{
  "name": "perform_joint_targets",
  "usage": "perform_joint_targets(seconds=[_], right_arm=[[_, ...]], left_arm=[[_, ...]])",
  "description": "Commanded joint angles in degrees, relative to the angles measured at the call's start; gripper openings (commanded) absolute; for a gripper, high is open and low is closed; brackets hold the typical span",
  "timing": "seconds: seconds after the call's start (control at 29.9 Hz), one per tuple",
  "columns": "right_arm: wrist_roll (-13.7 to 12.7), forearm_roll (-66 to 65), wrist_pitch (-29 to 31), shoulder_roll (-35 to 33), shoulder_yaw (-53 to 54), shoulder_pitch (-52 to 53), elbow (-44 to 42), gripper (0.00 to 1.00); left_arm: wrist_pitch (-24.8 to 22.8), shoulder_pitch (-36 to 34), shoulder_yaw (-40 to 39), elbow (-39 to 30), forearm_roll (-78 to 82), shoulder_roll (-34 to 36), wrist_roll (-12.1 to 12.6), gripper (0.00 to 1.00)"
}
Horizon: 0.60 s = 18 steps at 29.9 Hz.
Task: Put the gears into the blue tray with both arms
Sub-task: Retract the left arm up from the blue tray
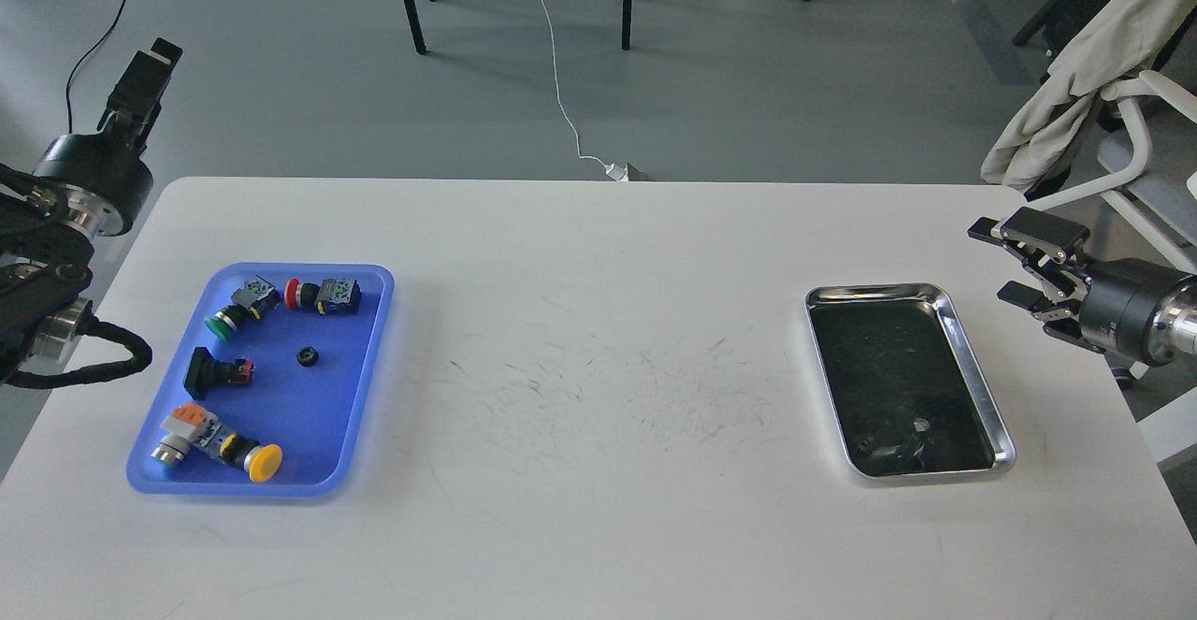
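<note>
The blue tray (313, 419) lies at the table's left. In it sits one tiny black gear (305, 355), among several colourful push-button switches (323, 295). My left gripper (145, 78) is raised high beyond the table's far left corner, well clear of the tray. It points level toward the far side and is seen side-on, so its fingers cannot be told apart. My right gripper (988, 260) hovers by the table's right edge, just right of the steel tray. It is open with nothing between its fingers.
A shiny steel tray (974, 358) with a dark inside lies at the right; a small dark speck (865, 447) sits in its near left corner. A chair with a beige cloth (1075, 68) stands beyond the right edge.
</note>
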Motion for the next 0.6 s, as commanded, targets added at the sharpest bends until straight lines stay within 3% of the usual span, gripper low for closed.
perform_joint_targets(seconds=[0.0, 0.13, 0.3, 0.47, 0.57], right_arm=[[0.0, -1.0, 0.7, -0.6, 0.0, 0.7, 0.5, 0.98], [0.5, -5.7, 3.7, -0.8, 0.1, 1.6, 1.0, 0.98], [0.6, -10.3, 7.3, -1.1, 0.1, 2.7, 1.0, 0.98], [0.8, -11.4, 11.2, -1.3, 0.0, 4.1, 1.0, 0.97], [1.4, -11.5, 13.8, -1.3, 0.1, 4.3, 0.9, 0.97]], left_arm=[[-4.5, 0.0, -0.2, 0.5, -0.1, 0.3, 0.0, 0.98], [-17.5, -0.1, -0.9, 3.3, -1.3, -0.3, 0.0, 0.98], [-20.5, 0.0, -1.4, 5.4, -5.5, -1.6, 0.0, 0.98], [-29.0, 0.5, -3.7, 5.5, -15.1, -3.1, 0.0, 0.98], [-31.7, 0.2, -4.9, 5.2, -21.5, -3.1, 0.0, 0.98]])
